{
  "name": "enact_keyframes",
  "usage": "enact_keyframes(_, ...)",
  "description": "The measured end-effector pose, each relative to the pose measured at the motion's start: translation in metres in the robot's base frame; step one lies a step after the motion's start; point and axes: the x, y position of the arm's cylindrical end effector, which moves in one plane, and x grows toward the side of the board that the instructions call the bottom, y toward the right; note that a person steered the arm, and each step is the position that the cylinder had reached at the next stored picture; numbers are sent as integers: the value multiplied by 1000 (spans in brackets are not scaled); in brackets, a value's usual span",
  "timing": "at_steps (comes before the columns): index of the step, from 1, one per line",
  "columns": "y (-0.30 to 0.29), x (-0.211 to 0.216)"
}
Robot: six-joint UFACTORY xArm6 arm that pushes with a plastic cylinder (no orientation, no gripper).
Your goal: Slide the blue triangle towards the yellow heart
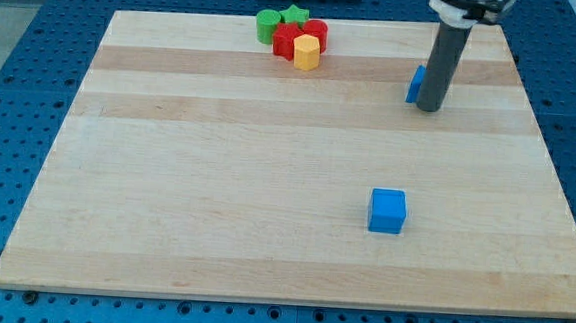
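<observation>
A blue block (414, 84), only partly seen, stands at the board's upper right; its shape cannot be made out because the rod hides most of it. My tip (428, 108) rests on the board just right of it, touching or nearly touching. A yellow block (306, 51) sits in a cluster near the view's top centre, well to the left of my tip; its shape is not clearly a heart from here.
The cluster holds a green cylinder (267, 24), a green star (295, 16) and red blocks (286, 38) beside the yellow one. A blue cube (386, 210) lies alone at lower centre-right. The wooden board (217, 177) lies on a blue perforated table.
</observation>
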Motion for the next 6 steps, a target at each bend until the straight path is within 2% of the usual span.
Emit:
enact_keyframes(2,32,-17)
enact_keyframes(4,-8,10)
enact_keyframes(6,-13,-10)
